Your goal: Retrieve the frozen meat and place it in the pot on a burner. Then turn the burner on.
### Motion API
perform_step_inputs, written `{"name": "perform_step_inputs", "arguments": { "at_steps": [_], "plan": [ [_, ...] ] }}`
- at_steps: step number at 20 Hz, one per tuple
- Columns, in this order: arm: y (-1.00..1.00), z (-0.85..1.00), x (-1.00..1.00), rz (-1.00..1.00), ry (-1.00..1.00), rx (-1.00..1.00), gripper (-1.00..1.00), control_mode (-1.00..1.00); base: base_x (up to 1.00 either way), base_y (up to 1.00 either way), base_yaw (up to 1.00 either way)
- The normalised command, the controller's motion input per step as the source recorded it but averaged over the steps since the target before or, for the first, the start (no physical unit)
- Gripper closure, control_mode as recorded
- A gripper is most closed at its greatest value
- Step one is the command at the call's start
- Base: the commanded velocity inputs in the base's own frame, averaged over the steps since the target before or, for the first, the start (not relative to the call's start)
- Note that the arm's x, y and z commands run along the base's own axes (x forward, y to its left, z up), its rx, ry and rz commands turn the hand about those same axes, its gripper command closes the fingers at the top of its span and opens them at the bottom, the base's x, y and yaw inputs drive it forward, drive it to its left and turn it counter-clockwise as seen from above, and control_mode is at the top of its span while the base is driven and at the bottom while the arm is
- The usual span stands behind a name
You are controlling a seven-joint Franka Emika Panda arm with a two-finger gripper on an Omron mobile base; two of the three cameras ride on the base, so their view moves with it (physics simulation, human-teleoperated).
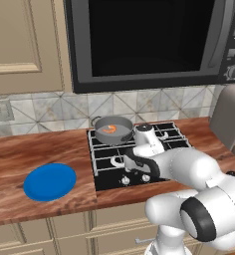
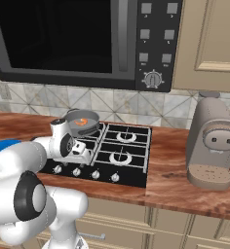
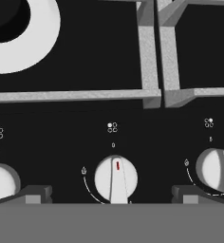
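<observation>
The grey pot (image 1: 105,137) (image 2: 86,129) stands on the back-left burner of the black cooktop (image 1: 107,182). The orange frozen meat (image 1: 109,129) (image 2: 81,121) lies inside it. My gripper (image 1: 133,173) (image 2: 83,159) (image 3: 112,195) hangs low over the row of silver knobs at the cooktop's front, open and holding nothing. In the hand view its two dark fingertips (image 3: 35,193) stand either side of the second knob from the left (image 3: 116,179), apart from it; that knob's red mark points up. The front-left burner's pale ring (image 3: 43,40) shows at top left there.
A round blue plate (image 1: 50,182) (image 2: 0,145) lies on the wooden counter left of the cooktop. A beige coffee machine (image 2: 212,146) (image 1: 231,117) stands to the right. A microwave (image 1: 149,40) hangs above. Neighbouring knobs (image 3: 216,170) sit close on both sides.
</observation>
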Motion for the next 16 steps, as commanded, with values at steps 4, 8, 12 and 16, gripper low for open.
{"name": "perform_step_inputs", "arguments": {
  "at_steps": [4,8,12,16],
  "plan": [
    [0.0,0.0,0.0,0.0,0.0,0.0,-1.0,-1.0,0.0,0.0,0.0],
    [0.0,0.0,0.0,0.0,0.0,0.0,-1.0,-1.0,0.0,0.0,0.0],
    [0.0,-0.04,0.0,0.0,0.0,-0.02,-1.0,-1.0,0.0,0.0,0.0],
    [0.0,-0.11,0.0,0.0,0.01,-0.05,-1.0,-1.0,0.0,0.0,0.0]
  ]
}}
